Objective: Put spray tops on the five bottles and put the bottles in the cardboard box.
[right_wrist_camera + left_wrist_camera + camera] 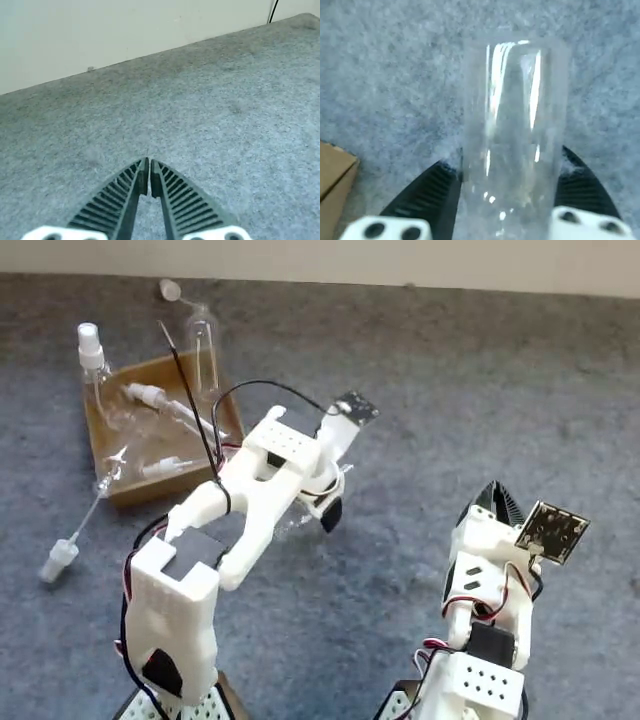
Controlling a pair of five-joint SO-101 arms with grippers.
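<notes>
1. The left gripper (506, 159) is opening around a clear bottle (515, 120). Its dark ribbed fingers (427, 192) are on either side of the bottle's body.
2. The bottle lies on the grey mat (385, 75), roughly midway between the mat's left and right edges. In the high view it is just off the near right corner of the cardboard box (110, 465).
3. In the left wrist view one brown corner of the box shows beside the gripper, close to it but not touching.
4. The right gripper (149, 169) has its jaws pressed together with nothing between them. It is over bare mat towards the near right corner, well apart from the left gripper and the box.
5. The box stands near the mat's far left corner. Clear bottles lie inside it, with one white spray top (148, 395) towards the far side and another (165, 468) towards the near side.
6. An upright bottle with a white sprayer (90, 345) stands at the box's far left corner. I cannot tell whether it is inside the wall or just outside it.
7. A further clear bottle (200, 330) is just beyond the box's far side, close to the mat's far edge.
8. A loose spray top (58, 562) lies on the mat near the left edge. Its thin tube points back towards the box's near left corner.
</notes>
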